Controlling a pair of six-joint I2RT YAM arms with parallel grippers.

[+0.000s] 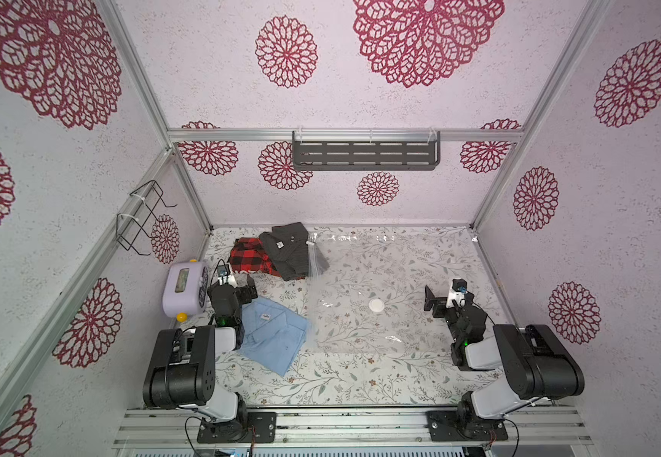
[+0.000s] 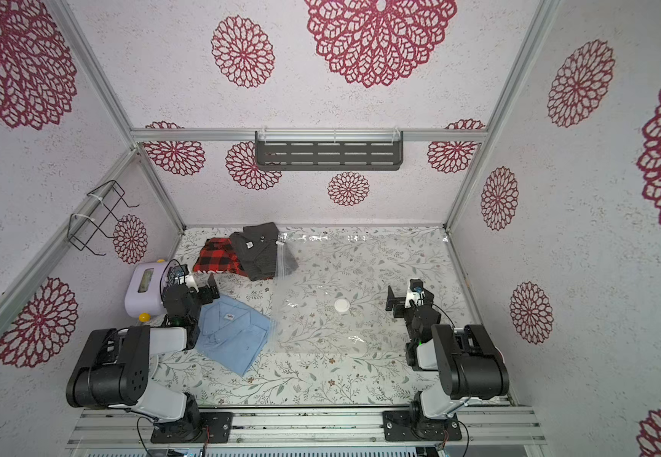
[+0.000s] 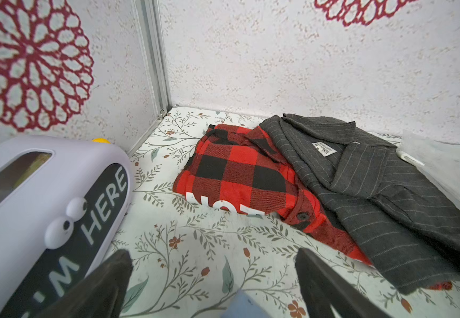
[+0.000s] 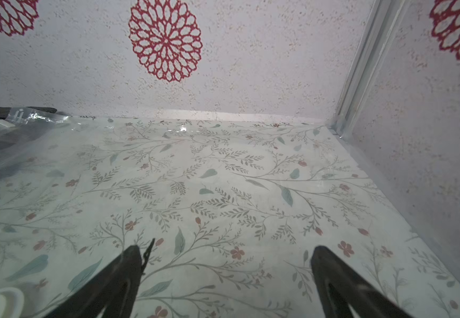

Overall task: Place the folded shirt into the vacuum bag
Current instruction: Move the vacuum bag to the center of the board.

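A folded light-blue shirt (image 1: 273, 336) (image 2: 234, 336) lies on the floral table at front left, and one corner of it (image 3: 241, 305) shows in the left wrist view. The clear vacuum bag (image 1: 360, 269) (image 2: 340, 269) (image 4: 168, 179) lies flat mid-table, its white valve cap (image 1: 376, 305) (image 2: 341, 305) (image 4: 0, 302) facing up. The bag's left edge meets the shirt's right side. My left gripper (image 1: 242, 291) (image 2: 202, 291) (image 3: 212, 253) hangs open and empty over the shirt's far corner. My right gripper (image 1: 431, 302) (image 2: 392, 302) (image 4: 226, 249) is open and empty above the bag's right part.
A red plaid shirt (image 1: 249, 255) (image 3: 237, 170) and a grey striped shirt (image 1: 289, 253) (image 3: 374, 187) lie at back left, the bag's corner over the grey one. A lilac box (image 1: 184, 289) (image 3: 30, 206) stands by the left wall. Walls close three sides.
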